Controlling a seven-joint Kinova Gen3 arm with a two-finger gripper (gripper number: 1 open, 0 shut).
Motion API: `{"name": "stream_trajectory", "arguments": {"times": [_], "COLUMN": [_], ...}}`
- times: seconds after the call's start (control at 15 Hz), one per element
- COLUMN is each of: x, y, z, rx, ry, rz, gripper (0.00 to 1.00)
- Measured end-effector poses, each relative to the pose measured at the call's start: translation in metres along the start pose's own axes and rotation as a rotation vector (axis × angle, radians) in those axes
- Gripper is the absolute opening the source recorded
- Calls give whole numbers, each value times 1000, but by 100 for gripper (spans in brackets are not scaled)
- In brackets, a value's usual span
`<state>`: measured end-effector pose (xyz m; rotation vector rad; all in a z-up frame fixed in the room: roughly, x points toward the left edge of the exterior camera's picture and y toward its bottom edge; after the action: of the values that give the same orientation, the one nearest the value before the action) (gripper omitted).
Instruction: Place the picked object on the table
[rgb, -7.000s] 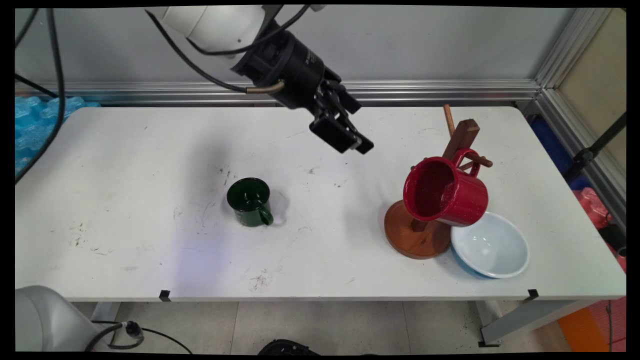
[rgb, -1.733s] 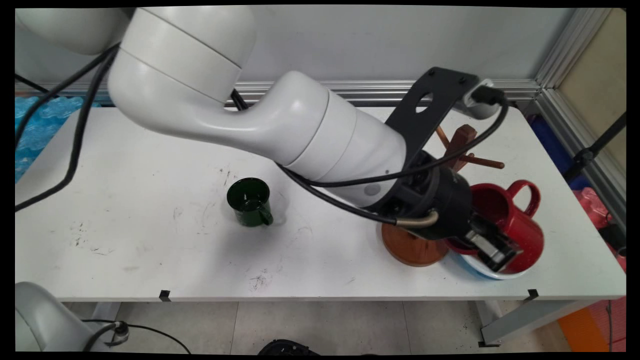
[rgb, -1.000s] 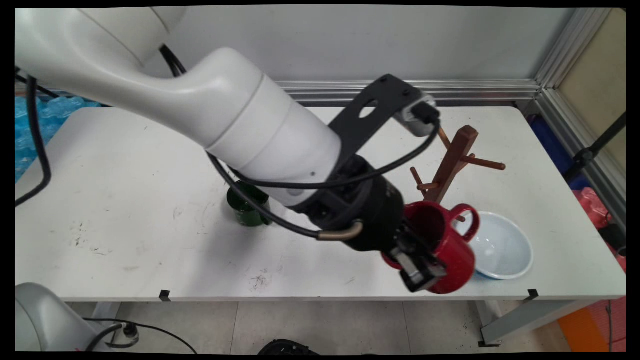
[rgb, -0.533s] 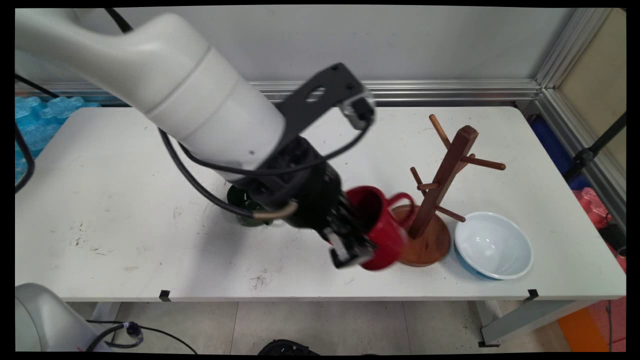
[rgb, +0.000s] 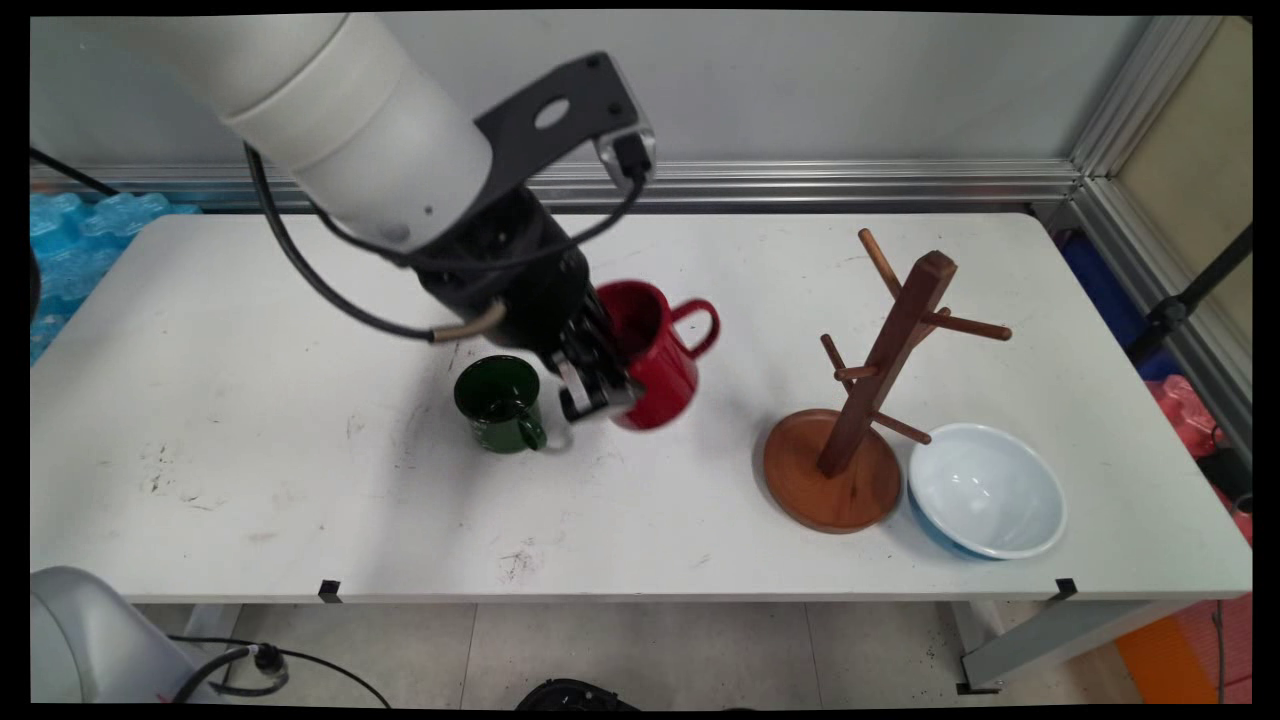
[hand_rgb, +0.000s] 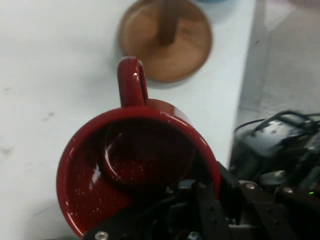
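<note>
The red mug (rgb: 655, 350) is glossy enamel, speckled with fine white flecks, round-bodied with a thick loop handle. It hangs above the table (rgb: 250, 480), clamped by its rim in the black gripper (rgb: 597, 385), one finger inside the wall and one outside. The mug tilts, its mouth facing up and toward the arm, its handle pointing away to the right. In the hand view the mug (hand_rgb: 135, 170) fills the lower middle, handle up, dark shiny inside.

Just below and left of the gripper stands a small green mug (rgb: 498, 403), also glossy, upright, its handle toward the near edge. The red mug is close beside it on the right, raised, not touching it as far as I can see.

Well to the right stands the wooden rack (rgb: 870, 400): a round brown base, a leaning post, thin pegs, all bare. A pale blue bowl (rgb: 985, 490) sits against the base's right side. The tabletop is white and scuffed with dark marks.

Seven seconds ago the red mug hung on the rack and the gripper was empty above the table's middle. Half a second ago the mug was higher, beside the rack's base; now it is farther left and back, next to the green mug.
</note>
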<state>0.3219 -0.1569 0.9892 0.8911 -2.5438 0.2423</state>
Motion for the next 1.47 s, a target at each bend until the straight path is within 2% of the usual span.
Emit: {"name": "stream_trajectory", "arguments": {"times": [0.27, 0.53, 0.93, 1.13, 1.2, 1.47], "x": [7, 15, 24, 30, 31, 30], "y": [-29, -54, -89, -118, -130, -153], "z": [-2, 6, 32, 63, 77, 113], "rx": [91, 149, 196, 225, 229, 215], "ry": [-41, -97, -179, -227, -248, -297], "rz": [37, 51, 57, 33, 17, -32], "gripper": [0, 0, 0, 0, 0, 0]}}
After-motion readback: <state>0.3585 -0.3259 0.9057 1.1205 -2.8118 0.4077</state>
